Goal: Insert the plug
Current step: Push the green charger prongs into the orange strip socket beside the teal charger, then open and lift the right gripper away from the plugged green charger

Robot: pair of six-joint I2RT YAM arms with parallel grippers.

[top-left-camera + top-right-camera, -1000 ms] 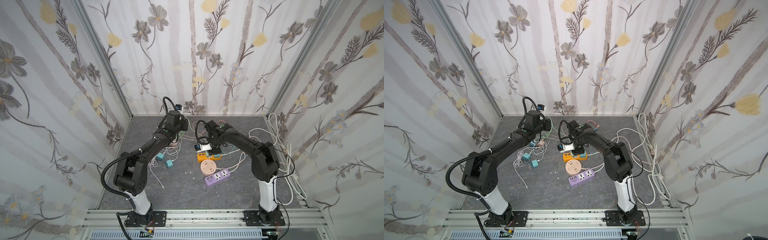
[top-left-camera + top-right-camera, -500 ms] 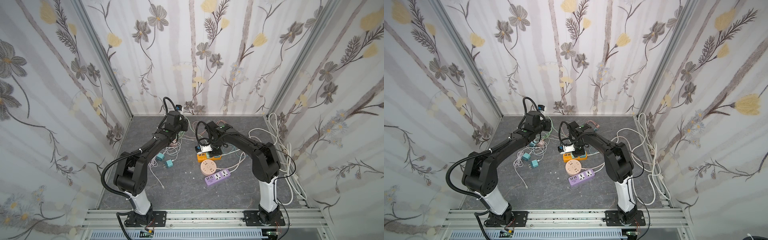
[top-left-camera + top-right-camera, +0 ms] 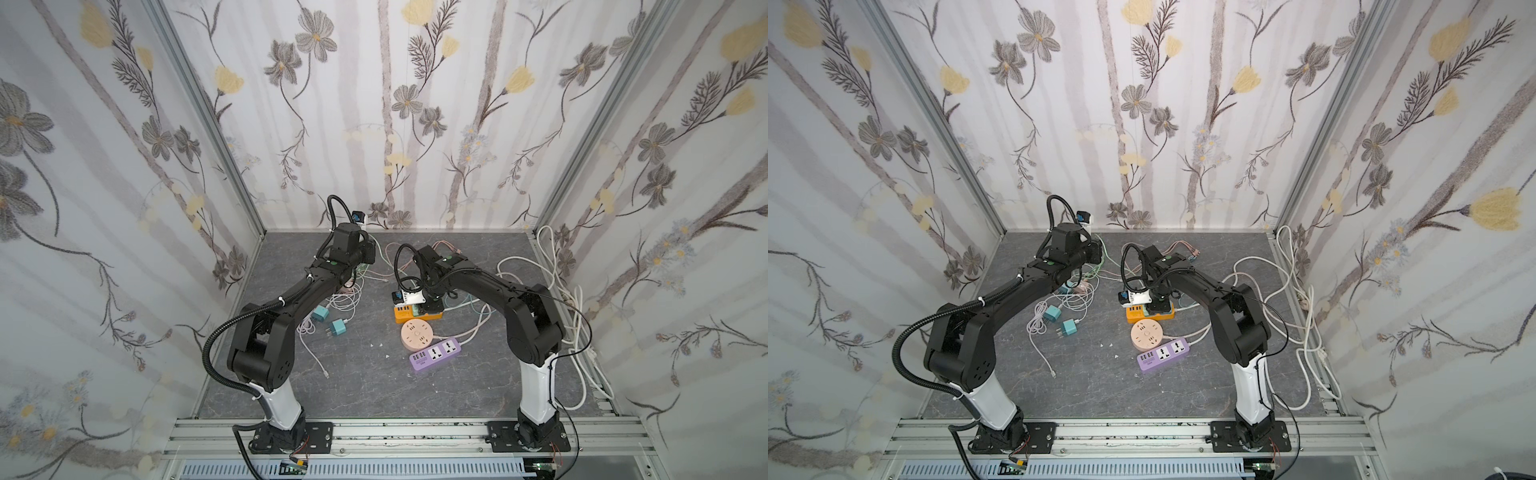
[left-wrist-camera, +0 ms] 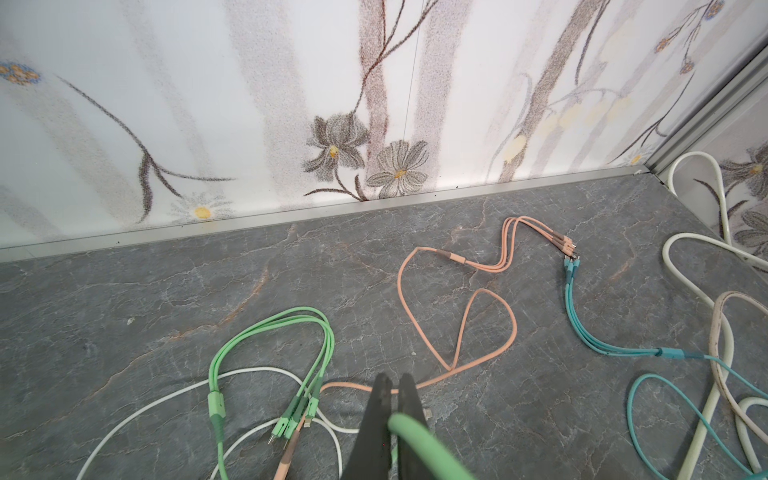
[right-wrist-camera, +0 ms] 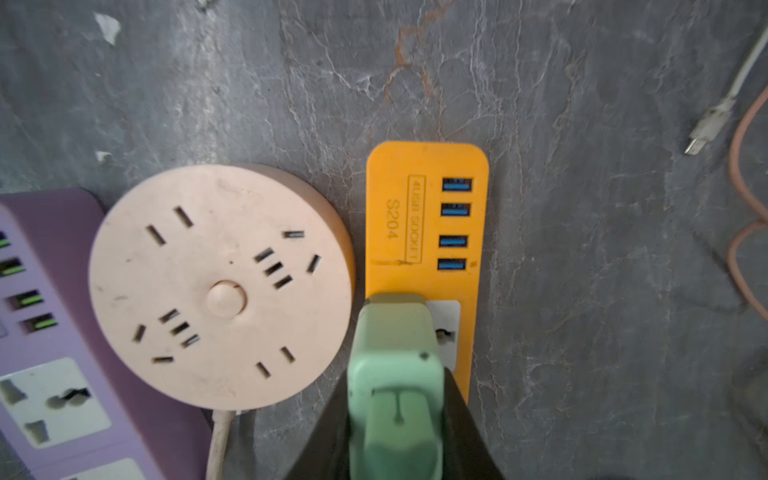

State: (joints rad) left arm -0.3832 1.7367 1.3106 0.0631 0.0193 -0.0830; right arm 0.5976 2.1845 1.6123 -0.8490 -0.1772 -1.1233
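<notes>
**Green plug held at orange strip's socket**

My right gripper point(image 5: 397, 374) pinches the green plug point(image 5: 395, 332) by its two sides, with black fingers point(image 5: 461, 415) flanking a pale, rounded-square body. A moulded stub sits at the plug's near end. The plug hangs over the white socket face point(image 5: 449, 316) near the middle of the orange power strip point(image 5: 386, 187). Its pins are hidden, so I cannot tell whether they are seated.

Past the plug, the strip carries four blue USB ports point(image 5: 456, 210) in a row. It also has a boxed label reading "4USB SOCKET" and the mark "S204". Just beside the strip lies a round pink socket hub point(image 5: 220, 286), and a purple power strip point(image 5: 62, 332) lies at the hub's other side. All three rest on the grey table point(image 5: 582, 249).

Farther off, my left gripper point(image 4: 395, 386) has its fingers pressed together above loose leads. A blurred green cable point(image 4: 428, 449) crosses them close to the lens, and I cannot tell whether it is pinched. A peach cable point(image 4: 457, 332) and a teal cable point(image 4: 582, 328) trail toward the floral back wall point(image 4: 374, 104).
</notes>
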